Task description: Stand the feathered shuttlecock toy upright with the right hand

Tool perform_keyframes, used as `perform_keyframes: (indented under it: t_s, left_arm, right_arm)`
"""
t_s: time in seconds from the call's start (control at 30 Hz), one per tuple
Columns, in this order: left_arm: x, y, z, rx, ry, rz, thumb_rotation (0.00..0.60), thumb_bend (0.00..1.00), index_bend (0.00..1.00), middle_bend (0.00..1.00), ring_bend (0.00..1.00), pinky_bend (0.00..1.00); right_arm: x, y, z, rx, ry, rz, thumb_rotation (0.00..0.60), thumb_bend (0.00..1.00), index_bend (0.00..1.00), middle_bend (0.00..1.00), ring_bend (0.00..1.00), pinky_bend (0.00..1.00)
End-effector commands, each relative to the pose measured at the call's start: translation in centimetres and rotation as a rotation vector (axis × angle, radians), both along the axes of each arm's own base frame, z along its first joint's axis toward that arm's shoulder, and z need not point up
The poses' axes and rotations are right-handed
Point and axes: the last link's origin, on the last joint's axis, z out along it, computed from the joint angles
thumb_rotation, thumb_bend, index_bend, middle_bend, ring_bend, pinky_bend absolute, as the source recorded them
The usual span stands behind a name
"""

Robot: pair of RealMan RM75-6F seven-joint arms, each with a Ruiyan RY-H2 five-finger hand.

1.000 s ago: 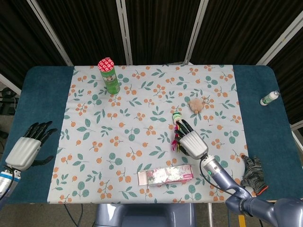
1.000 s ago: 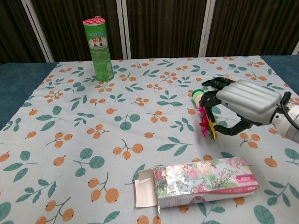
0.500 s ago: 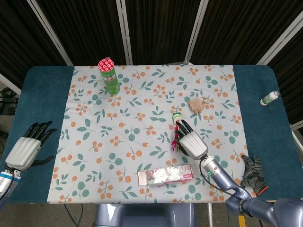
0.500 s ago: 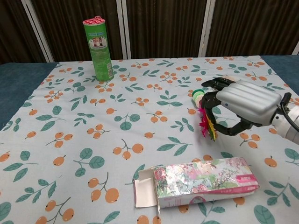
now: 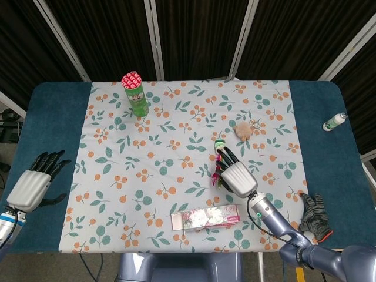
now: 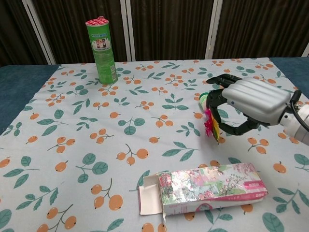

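Observation:
The shuttlecock toy has pink and yellow feathers and a green and white disc base. It lies tilted on the floral cloth right of centre, base pointing away from me. My right hand grips it from the right, fingers curled over its stem and the thumb under the feathers. In the chest view my right hand hides most of the stem. My left hand is held open above the blue table edge at the far left, holding nothing.
A tall green canister stands at the back left. A floral carton with an open flap lies near the front edge, just below the hand. A fuzzy tan keychain, a small bottle and a glove lie to the right.
My right hand has risen a little and closed tighter round the toy; the feather end has lifted slightly off the cloth. The left hand has not moved.

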Motion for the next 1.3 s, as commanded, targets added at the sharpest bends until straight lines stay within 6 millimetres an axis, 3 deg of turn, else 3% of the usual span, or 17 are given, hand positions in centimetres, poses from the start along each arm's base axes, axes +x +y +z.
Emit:
perform_keyframes:
  t_s: [0.03, 0.37, 0.7, 0.9, 1.3]
  left_arm:
    - [0.0, 0.0, 0.0, 0.0, 0.0, 0.0, 0.575, 0.25, 0.14, 0.0, 0.0, 0.0]
    - [0.0, 0.0, 0.0, 0.001, 0.001, 0.0, 0.577, 0.26, 0.14, 0.0, 0.0, 0.0]
    - [0.0, 0.0, 0.0, 0.002, 0.002, 0.0, 0.574, 0.25, 0.14, 0.0, 0.0, 0.0]
    - [0.0, 0.0, 0.0, 0.002, 0.003, 0.001, 0.575, 0.25, 0.14, 0.0, 0.0, 0.0]
    - [0.0, 0.0, 0.0, 0.002, 0.003, 0.001, 0.575, 0.25, 0.14, 0.0, 0.0, 0.0]
  right_arm:
    - [0.2, -0.1, 0.3, -0.01, -0.001, 0.007, 0.6, 0.38, 0.62, 0.31, 0.04, 0.0]
    - [1.1, -0.8, 2.5, -0.07, -0.004, 0.029, 0.6, 0.38, 0.63, 0.32, 0.05, 0.0]
    - [2.5, -2.6, 7.2, -0.182, -0.047, 0.018, 0.6, 0.38, 0.64, 0.33, 0.05, 0.0]
    - [2.9, -3.1, 8.9, -0.222, -0.058, 0.002, 0.6, 0.38, 0.65, 0.33, 0.05, 0.0]
    - [2.4, -3.2, 10.3, -0.25, -0.02, -0.028, 0.6, 0.39, 0.66, 0.34, 0.06, 0.0]
